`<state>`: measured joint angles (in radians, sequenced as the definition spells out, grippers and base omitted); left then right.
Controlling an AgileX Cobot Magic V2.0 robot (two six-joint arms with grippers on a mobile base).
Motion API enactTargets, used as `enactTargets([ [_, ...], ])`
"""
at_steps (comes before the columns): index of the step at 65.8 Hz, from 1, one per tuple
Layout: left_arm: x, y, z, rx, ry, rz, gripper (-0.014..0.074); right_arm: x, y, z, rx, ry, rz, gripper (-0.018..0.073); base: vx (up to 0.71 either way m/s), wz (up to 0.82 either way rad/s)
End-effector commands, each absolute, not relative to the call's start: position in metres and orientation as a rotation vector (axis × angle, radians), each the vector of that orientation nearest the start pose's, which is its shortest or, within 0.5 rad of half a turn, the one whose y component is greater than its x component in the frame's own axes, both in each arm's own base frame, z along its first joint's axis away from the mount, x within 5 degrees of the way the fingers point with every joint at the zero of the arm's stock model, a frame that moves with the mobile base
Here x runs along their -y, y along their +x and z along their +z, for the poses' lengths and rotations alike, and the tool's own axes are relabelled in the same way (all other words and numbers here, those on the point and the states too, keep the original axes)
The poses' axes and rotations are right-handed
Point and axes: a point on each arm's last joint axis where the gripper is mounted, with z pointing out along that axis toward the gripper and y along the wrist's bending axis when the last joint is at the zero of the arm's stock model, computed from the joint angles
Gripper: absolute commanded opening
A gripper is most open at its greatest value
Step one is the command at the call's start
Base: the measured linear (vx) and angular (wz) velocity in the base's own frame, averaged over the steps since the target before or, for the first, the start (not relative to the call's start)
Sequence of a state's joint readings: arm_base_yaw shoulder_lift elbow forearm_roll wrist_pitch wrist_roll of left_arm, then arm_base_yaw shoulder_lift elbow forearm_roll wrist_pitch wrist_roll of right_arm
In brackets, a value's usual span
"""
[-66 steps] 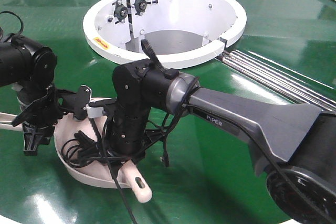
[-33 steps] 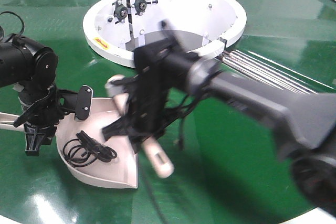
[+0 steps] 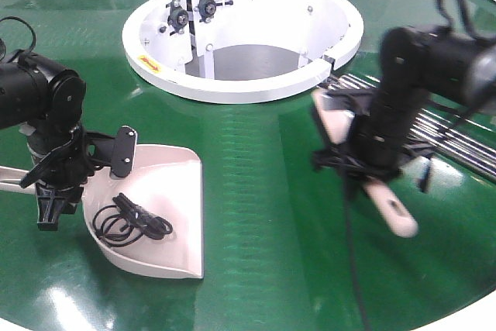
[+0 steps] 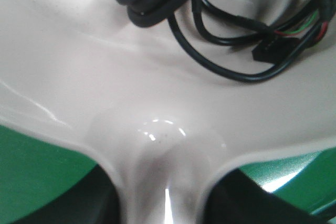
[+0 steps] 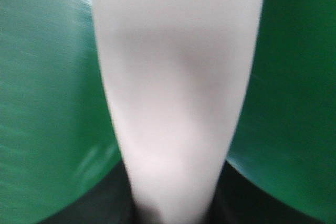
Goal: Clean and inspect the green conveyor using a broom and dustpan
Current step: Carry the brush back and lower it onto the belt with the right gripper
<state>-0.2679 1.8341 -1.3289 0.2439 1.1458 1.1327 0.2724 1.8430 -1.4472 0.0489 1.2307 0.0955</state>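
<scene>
The dustpan [image 3: 167, 184] lies flat on the green conveyor [image 3: 263, 215] at the left, its wide mouth turned toward the middle of the belt. Inside it, near the raised back, lies a loosely coiled black cable [image 3: 128, 221], all of it within the scoop. The left wrist view shows the same cable [image 4: 220, 51] close up against the pale plastic of the dustpan [image 4: 105, 77], with a small black connector and thin coloured wires at one end. The left gripper [image 3: 53, 191] sits at the back of the scoop, its fingers closed on the handle where it leaves the pan. On the right, the right gripper [image 3: 370, 167] has its fingers clamped around the broom [image 3: 391, 208], which hangs tilted, handle end low and toward the viewer, head higher, near the silver rails [image 3: 434, 125]; this arm is blurred. In the right wrist view the broom [image 5: 178, 77] fills the centre, with green belt on both sides. Behind both arms is the white ring opening [image 3: 232, 87], well apart from the dustpan.
</scene>
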Motion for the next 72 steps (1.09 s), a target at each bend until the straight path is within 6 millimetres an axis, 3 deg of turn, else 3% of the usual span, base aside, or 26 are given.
enactTargets([
  [1,0.076,0.343,0.239,-2.3,2.116,0.375,-0.0006,-0.081,0.339,0.25,-3.068,-0.245,0.079,-0.0004,0.0,0.0],
  [23,0.076,0.343,0.239,-2.3,2.116,0.375,-0.0006,-0.074,0.329,0.22,-3.11,-0.265,0.067,-0.0004,0.0,0.0],
  [72,0.076,0.343,0.239,-2.3,2.114,0.376,-0.0006,-0.077,0.325,0.218,-3.139,-0.323,0.125,-0.0002,0.0,0.0],
])
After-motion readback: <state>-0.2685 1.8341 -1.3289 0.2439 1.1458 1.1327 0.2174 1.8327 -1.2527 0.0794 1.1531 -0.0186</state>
